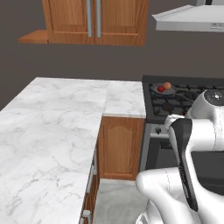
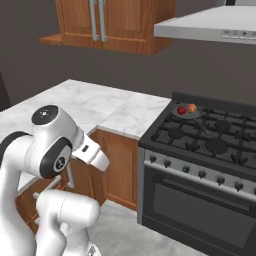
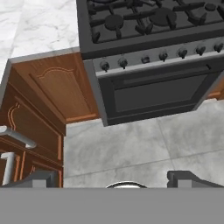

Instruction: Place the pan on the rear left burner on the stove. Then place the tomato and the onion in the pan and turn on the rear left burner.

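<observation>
The gripper [image 3: 113, 177] (tips spread wide, nothing between them) sits at the bottom of the hand view, over grey floor, well apart from the stove [image 3: 153, 65] at upper right. In the right base view's upper right, the pan [image 2: 187, 111] sits on the rear left burner with the tomato [image 2: 181, 110] and onion [image 2: 191, 108] inside.

Your arm is folded up close over its own base, well back from the stove [image 2: 200, 150] and out in front of the oven door. The elbow rises high, and the forearm slants down toward the stove's front panel, away from the grates. Your gripper [image 3: 116, 179] hangs low, looking down past the knobs, its two dark finger tips [image 3: 41, 178] spread wide apart with nothing between them.
</observation>
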